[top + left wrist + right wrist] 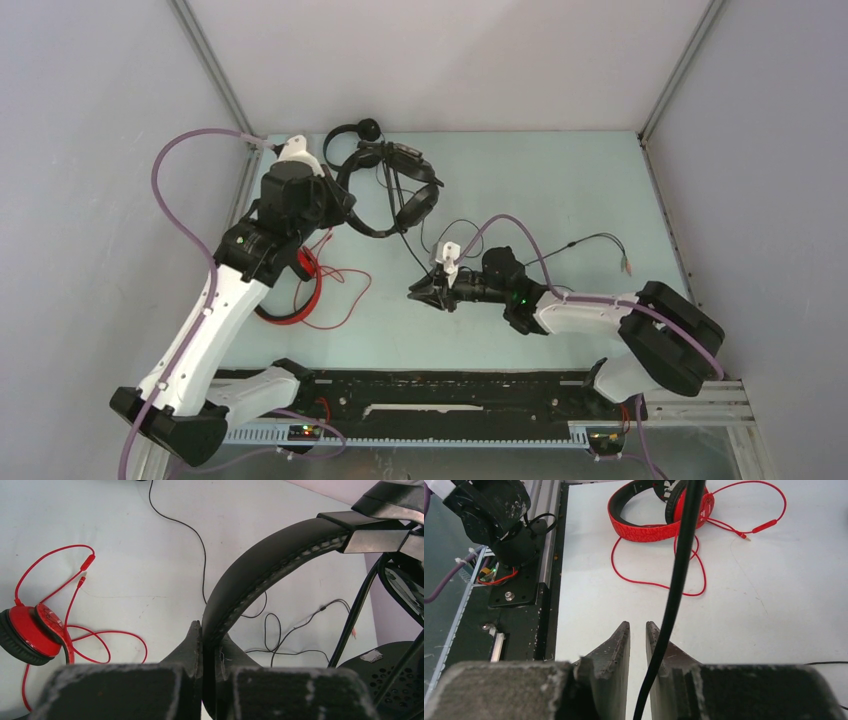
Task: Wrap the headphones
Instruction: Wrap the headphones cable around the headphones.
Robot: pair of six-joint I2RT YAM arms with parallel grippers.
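**Figure. Wrapping at an early stage; no headset appears wrapped yet.**

- **Left gripper:** The left gripper [202, 630] has its fingers closed tight on the padded headband [270, 555] of the bulkier black headphones [415, 205]. The band arches up and away from the fingertips to a metal slider, and looks to be raised off the table [125, 530].
- **Right gripper:** The right gripper [638, 627] holds its fingers narrowly apart, with nothing seen pinched between the tips. A black cable [679, 570] hangs across the front of one finger. Whether it runs through the gap lower down cannot be told.
- **Progress:** Loose black leads [202, 555] trail over the table beyond the left fingertips, uncoiled. The red headphones [644, 530] lie flat, well ahead of the right fingertips, and their red cable [659, 582] is spread in open loops around them. By this judgement all three windings are left to do, and the held set is the one in hand.
- **Surroundings and obstructions:** The slim black headphones [368, 128] sit just past the left fingers, against or overlapping the held set. Whether the two are tangled cannot be told. The black leads cross one another between the two grippers, so drawing one in may drag its neighbour. In the top view the left arm overhangs part of the red headphones.
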